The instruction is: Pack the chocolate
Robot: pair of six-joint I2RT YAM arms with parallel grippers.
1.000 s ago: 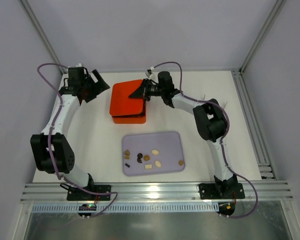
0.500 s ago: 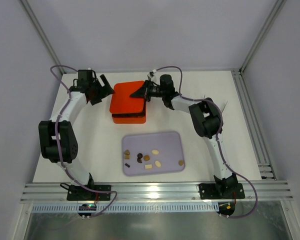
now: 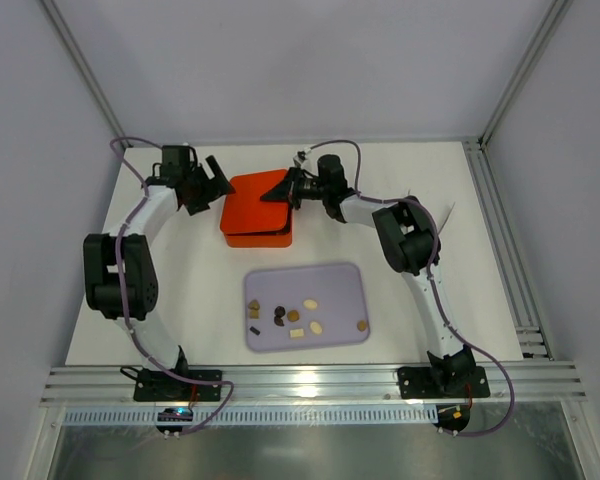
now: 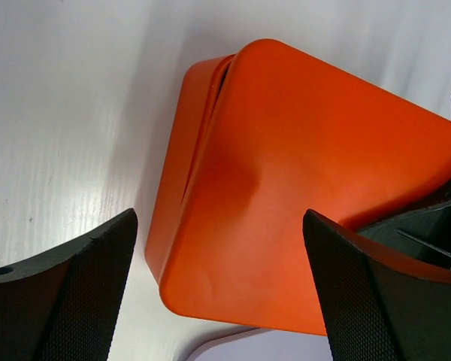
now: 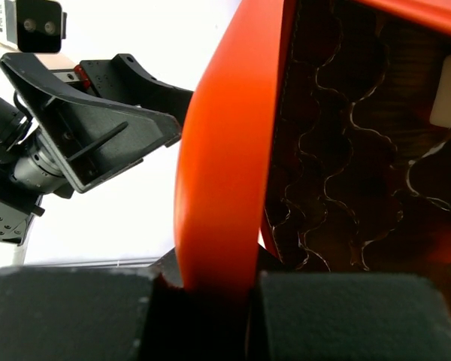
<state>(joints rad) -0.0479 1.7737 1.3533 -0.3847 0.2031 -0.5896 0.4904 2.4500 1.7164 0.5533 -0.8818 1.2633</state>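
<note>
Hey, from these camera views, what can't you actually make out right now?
- Top view: the inside of the box is hidden under the lid.
- Top view: the chocolate pieces on the tray are too small to tell apart by kind.
- Right wrist view: the lid, pinched in the right hand, blocks part of the box; the rest is dim.

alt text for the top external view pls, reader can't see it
From above, the right gripper pinches a flat orange lid lying askew over an orange box at the far middle of a white table, with the left gripper open just left of the lid. Toward the near edge, a lavender tray holds scattered small chocolate pieces.
</note>
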